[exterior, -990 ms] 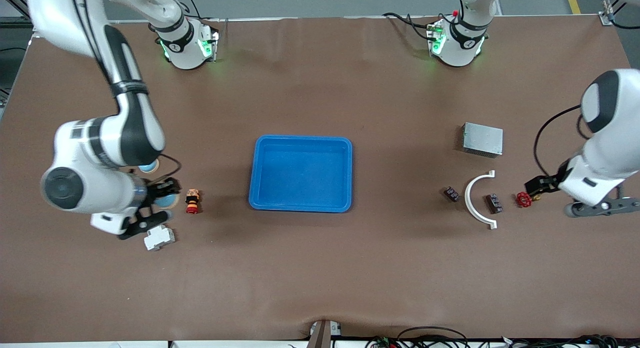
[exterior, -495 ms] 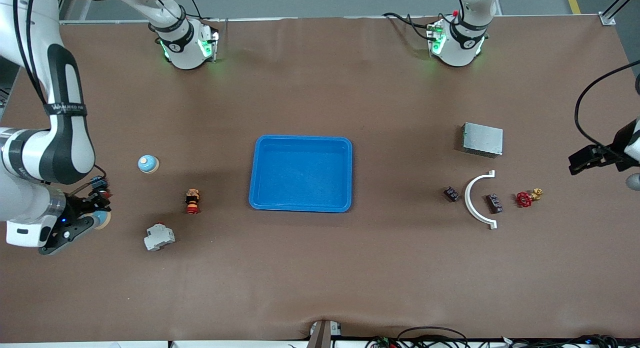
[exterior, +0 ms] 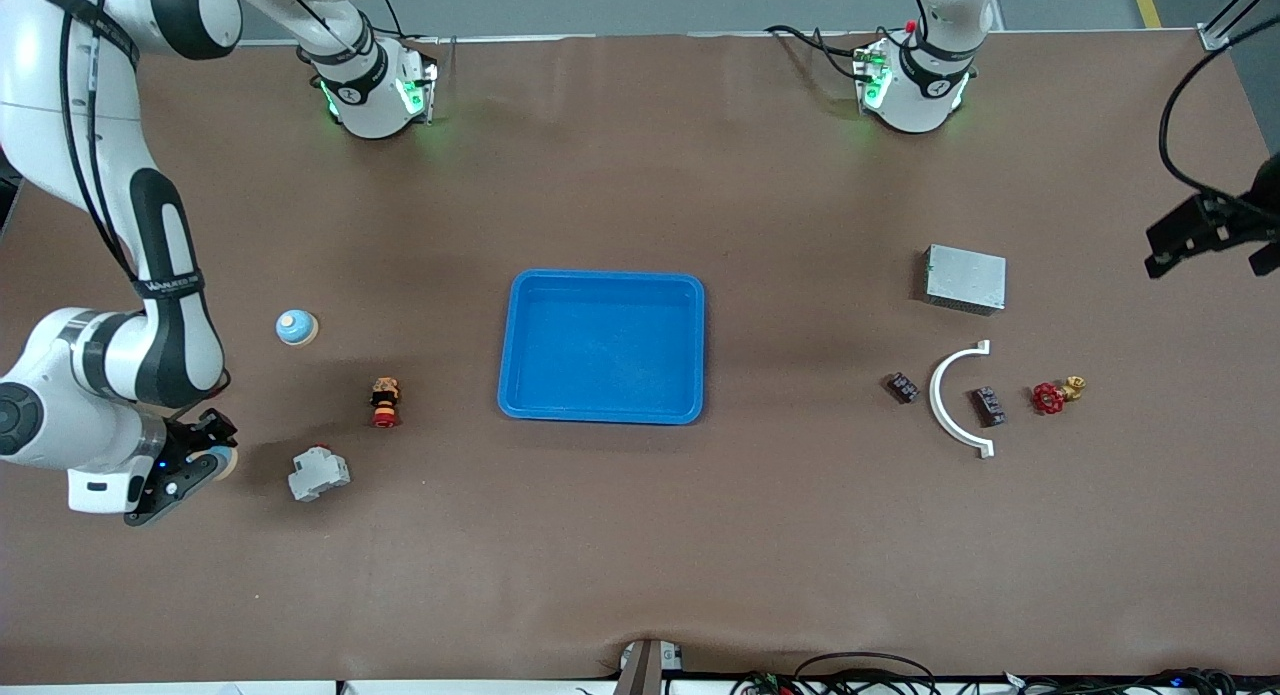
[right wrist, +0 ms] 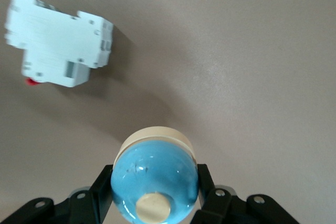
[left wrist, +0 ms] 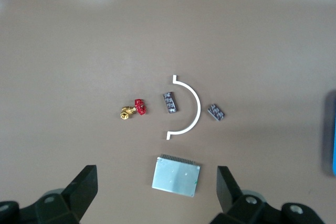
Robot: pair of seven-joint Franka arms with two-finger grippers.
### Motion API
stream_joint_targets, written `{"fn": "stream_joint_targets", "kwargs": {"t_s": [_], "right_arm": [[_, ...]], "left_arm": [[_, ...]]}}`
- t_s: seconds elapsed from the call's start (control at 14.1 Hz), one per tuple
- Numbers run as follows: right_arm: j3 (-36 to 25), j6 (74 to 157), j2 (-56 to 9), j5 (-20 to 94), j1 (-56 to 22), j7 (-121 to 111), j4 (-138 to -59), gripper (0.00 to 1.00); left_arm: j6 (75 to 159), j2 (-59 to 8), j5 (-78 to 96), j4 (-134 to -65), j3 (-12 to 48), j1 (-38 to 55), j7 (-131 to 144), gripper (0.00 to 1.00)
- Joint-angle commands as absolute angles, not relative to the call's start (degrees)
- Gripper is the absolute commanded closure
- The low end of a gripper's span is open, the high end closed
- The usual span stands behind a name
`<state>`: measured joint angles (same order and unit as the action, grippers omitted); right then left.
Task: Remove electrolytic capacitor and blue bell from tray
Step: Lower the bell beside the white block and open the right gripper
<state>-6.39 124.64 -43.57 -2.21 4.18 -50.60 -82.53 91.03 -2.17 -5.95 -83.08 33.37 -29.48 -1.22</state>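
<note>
The table [exterior: 640, 535] carries an empty tray [exterior: 601, 415] mid-table. The right gripper [exterior: 190, 462], over the right arm's end near the breaker [exterior: 318, 473], has fingers clamped on a blue bell [right wrist: 154, 184], dome between them, probably ready to set down. Left gripper [left wrist: 157, 192] waits, fingers wide, above the metal box [left wrist: 176, 175].

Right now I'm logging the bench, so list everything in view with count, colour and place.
tray: 1, bright blue, mid-table, nothing in it
blue bell: 2, blue and cream; one in the right gripper, one on the table at the right arm's end
breaker: 1, white, beside the right gripper
button: 1, red-orange, between bell and tray
metal box: 1, grey, left arm's end
arc: 1, white
small blocks: 2, dark, flanking the arc
valve: 1, red
right gripper: shut on a bell
left gripper: open, over the box
</note>
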Motion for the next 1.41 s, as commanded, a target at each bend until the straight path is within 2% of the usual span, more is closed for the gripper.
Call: {"fn": "stream_joint_targets", "kwargs": {"t_s": [0.0, 0.21, 0.42, 0.49, 0.71, 0.78, 0.85, 0.99, 1.13, 1.34], "right_arm": [[-5.3, 125.4, -45.1, -2.5, 5.4, -52.2, -81.7, 0.82], [-5.3, 125.5, -46.9, -3.0, 5.6, -52.3, -81.7, 0.79], [-5.3, 125.5, -48.2, -2.7, 5.9, -52.3, -81.8, 0.78], [-5.3, 125.5, -48.6, -2.6, 5.9, -52.3, -81.8, 0.78], [-5.2, 125.7, -49.0, -2.5, 5.8, -52.4, -81.7, 0.73], [-5.3, 125.8, -49.0, -2.5, 5.8, -52.4, -81.7, 0.68], [-5.3, 125.9, -49.0, -2.4, 5.8, -52.4, -81.7, 0.53], [-5.2, 125.9, -49.0, -2.4, 5.8, -52.3, -81.7, 0.47], [-5.2, 125.7, -48.9, -2.3, 5.8, -52.3, -81.7, 0.00], [-5.2, 123.8, -48.1, -2.3, 5.6, -53.2, -81.7, 0.00]], "left_arm": [[89.2, 0.3, -3.9, -84.0, 30.3, -26.6, -4.0, 0.00], [87.5, 5.2, 1.7, -88.5, 13.7, -12.8, -3.3, 0.00], [86.7, 8.1, 1.8, -91.7, 3.3, -3.3, -3.3, 0.00], [85.4, 8.8, 1.8, -91.9, 1.1, -1.3, -3.3, 0.00], [84.6, 10.1, 1.8, -93.1, 0.4, -0.2, -2.5, 0.00], [84.6, 10.2, 1.8, -93.3, 0.6, -0.1, -1.4, 0.00], [84.6, 10.4, 1.7, -93.5, 0.7, 0.3, -0.7, 0.00], [84.7, 10.1, 1.5, -93.4, 1.1, 0.4, -0.3, 0.00], [84.7, 9.2, 1.1, -92.6, 2.8, -0.1, 0.1, 0.00], [83.6, 5.1, 1.2, -87.8, 3.0, -0.4, 2.4, 0.00]]}}
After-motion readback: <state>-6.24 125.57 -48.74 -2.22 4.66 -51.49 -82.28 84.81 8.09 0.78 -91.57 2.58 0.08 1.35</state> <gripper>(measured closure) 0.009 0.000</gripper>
